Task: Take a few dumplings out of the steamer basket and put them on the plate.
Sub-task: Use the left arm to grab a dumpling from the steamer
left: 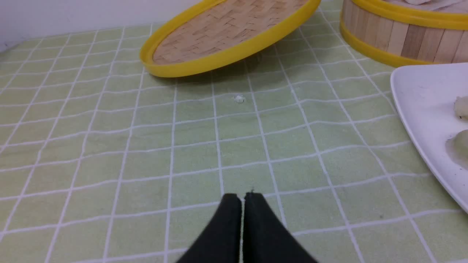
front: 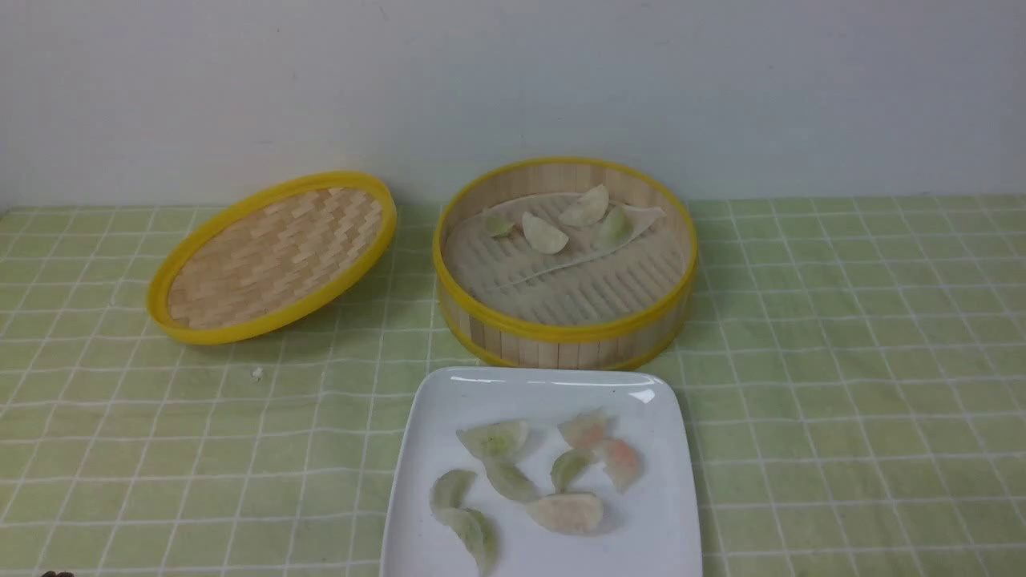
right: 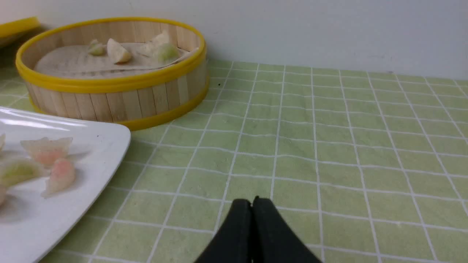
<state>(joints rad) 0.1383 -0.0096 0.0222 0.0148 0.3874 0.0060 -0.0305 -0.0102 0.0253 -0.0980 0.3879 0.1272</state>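
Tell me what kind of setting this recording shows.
Likely a staged tabletop dining mock-up, not a real kitchen: green checked tablecloth, bare white wall, steamer basket, lid and plate of dumplings.

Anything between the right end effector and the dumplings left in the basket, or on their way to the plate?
Only the yellow-rimmed wall of the round bamboo steamer basket; the pale crescent dumplings lie near its far side. Nothing else visible stands before the right end effector or the glossy white square plate.
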